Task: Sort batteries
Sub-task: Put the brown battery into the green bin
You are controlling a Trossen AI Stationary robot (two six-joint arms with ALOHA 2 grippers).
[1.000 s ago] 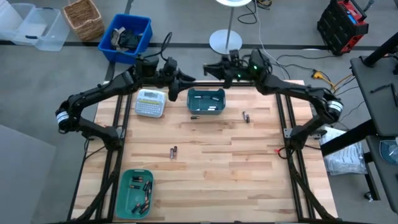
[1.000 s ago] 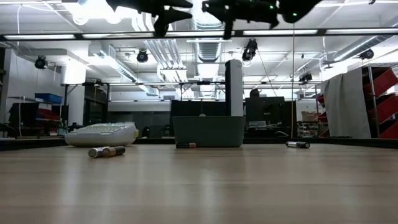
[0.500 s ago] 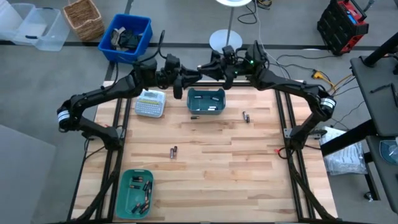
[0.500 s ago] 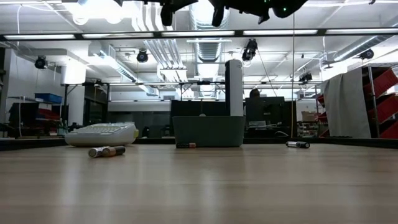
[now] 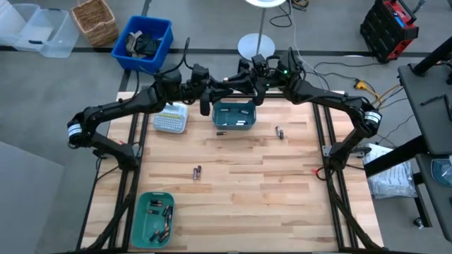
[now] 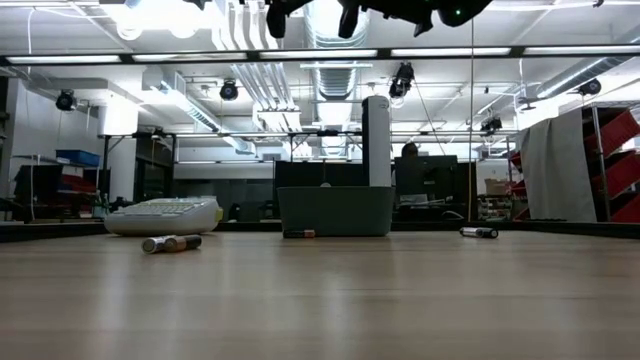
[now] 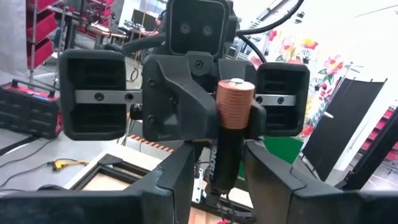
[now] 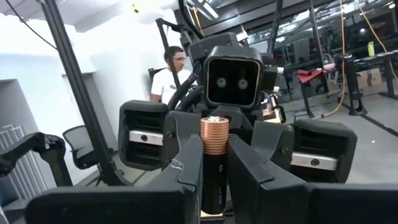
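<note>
High above the table's far edge my two grippers meet tip to tip, over the far teal bin [image 5: 234, 115]. My right gripper [image 8: 214, 180] is shut on a dark battery with a copper end [image 8: 214, 158]. My left gripper [image 7: 225, 177] is open. Its fingers stand on either side of the same battery [image 7: 232, 134], with a gap showing on one side. More batteries lie on the table: a pair [image 5: 197, 171] in the middle, two [image 5: 280, 132] to the right, and one [image 5: 221, 132] by the bin's near wall. My right gripper pinches the battery's dark body [image 8: 215, 177] between its two fingers, below the copper end. The fingers come in level from the table's right and lie across the battery. The battery stands upright, copper end up, lifted clear of the bin and the table.
A white label-maker [image 5: 170, 117] lies left of the far bin. A second teal bin [image 5: 154, 217] holding several batteries sits at the near left corner. The wooden table top [image 5: 254, 190] stretches between them. A person shows in the room beyond.
My left gripper has gone toward the table's right edge and my right gripper toward the left, and both have risen a little. They started apart above the far bin. Now the left's fingers flank the battery in the right's hold.
</note>
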